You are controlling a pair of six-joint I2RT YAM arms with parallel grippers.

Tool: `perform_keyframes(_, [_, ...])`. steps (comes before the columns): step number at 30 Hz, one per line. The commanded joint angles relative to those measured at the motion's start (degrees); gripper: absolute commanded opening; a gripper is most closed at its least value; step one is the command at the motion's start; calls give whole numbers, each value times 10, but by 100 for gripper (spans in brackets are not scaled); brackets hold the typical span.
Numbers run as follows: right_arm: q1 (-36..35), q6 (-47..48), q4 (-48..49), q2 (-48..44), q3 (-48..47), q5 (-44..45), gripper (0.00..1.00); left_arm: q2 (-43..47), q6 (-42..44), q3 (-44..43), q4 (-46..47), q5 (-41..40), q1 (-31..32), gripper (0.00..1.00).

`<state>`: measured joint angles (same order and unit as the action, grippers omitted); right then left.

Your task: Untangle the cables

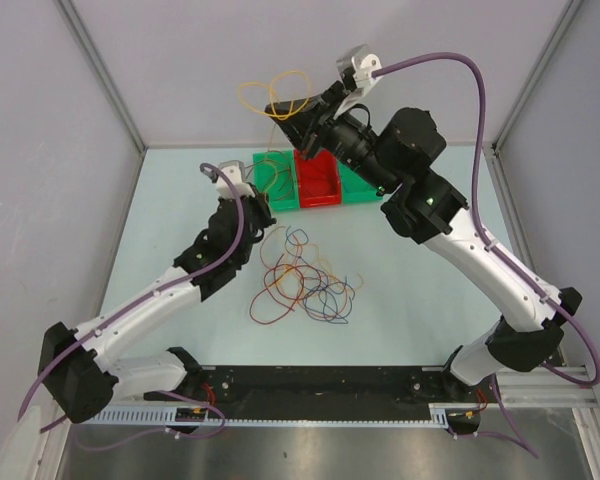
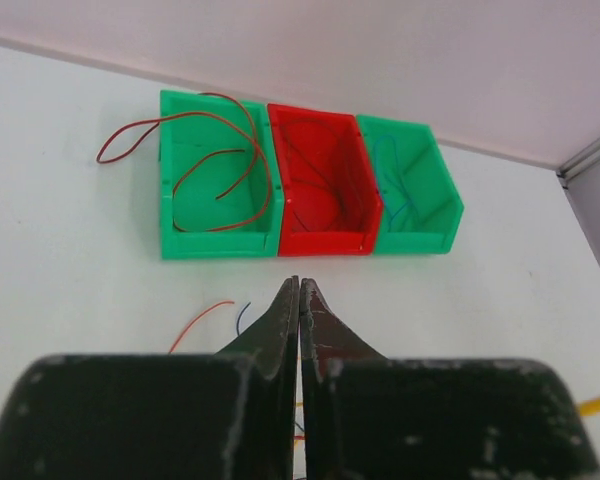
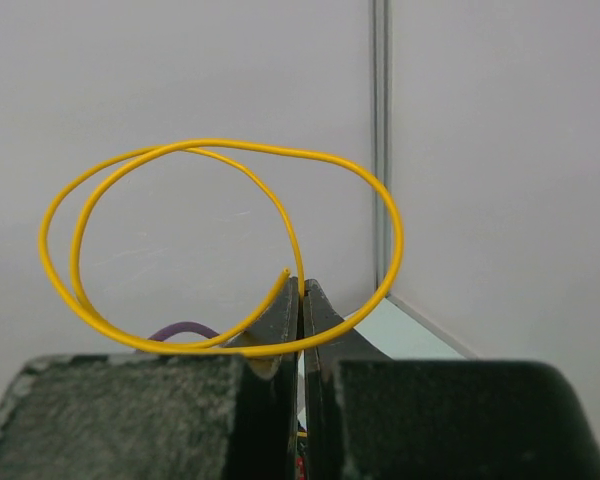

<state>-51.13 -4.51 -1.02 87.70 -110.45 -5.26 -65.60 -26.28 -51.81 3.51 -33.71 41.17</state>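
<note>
A loose pile of thin cables [image 1: 302,282] in red, orange, blue and brown lies on the table between the arms. My right gripper [image 3: 301,283] is raised high at the back and is shut on a yellow cable [image 3: 230,143], whose double loop hangs in the air in front of the fingers. My left gripper [image 2: 300,283] is shut and hovers above the pile's upper left edge [image 1: 263,212]. Nothing shows between its tips. Bits of yellow and red wire show through the slit lower down, and I cannot tell whether one is pinched.
Three bins stand in a row at the back. The left green bin [image 2: 195,240] holds a brown cable [image 2: 220,170] that spills over its left wall. A red bin [image 2: 325,240] is in the middle. The right green bin [image 2: 430,235] holds a blue cable [image 2: 395,180]. Walls enclose the table.
</note>
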Motion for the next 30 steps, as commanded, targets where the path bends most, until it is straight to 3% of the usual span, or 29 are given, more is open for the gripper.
perform_keyframes(1, [9, -22, 44, -33, 23, 21, 0, 23, 29, -55, 33, 33, -1, 0])
perform_keyframes(11, [37, -77, 14, -17, 54, 39, 0, 95, 72, -123, -27, 86, -13, 0])
perform_keyframes(12, [38, -79, 14, -15, 54, 39, 0, 92, 80, -134, -31, 95, -14, 7])
perform_keyframes(13, [37, -81, 14, -13, 52, 36, 0, 88, 84, -131, -44, 123, -14, 22])
perform_keyframes(15, [37, -86, 15, -7, 44, 31, 0, 89, 83, -103, -39, 131, -14, 70])
perform_keyframes(18, [37, -87, 14, 1, 21, 25, 0, 101, 67, -41, -31, 124, -14, 81])
perform_keyframes(23, [37, -86, -10, 12, 0, 21, 0, 104, 75, 41, 33, 133, -13, 81])
perform_keyframes(30, [37, -95, -8, 13, -5, 10, 0, 55, 80, 41, 59, 106, -13, 76])
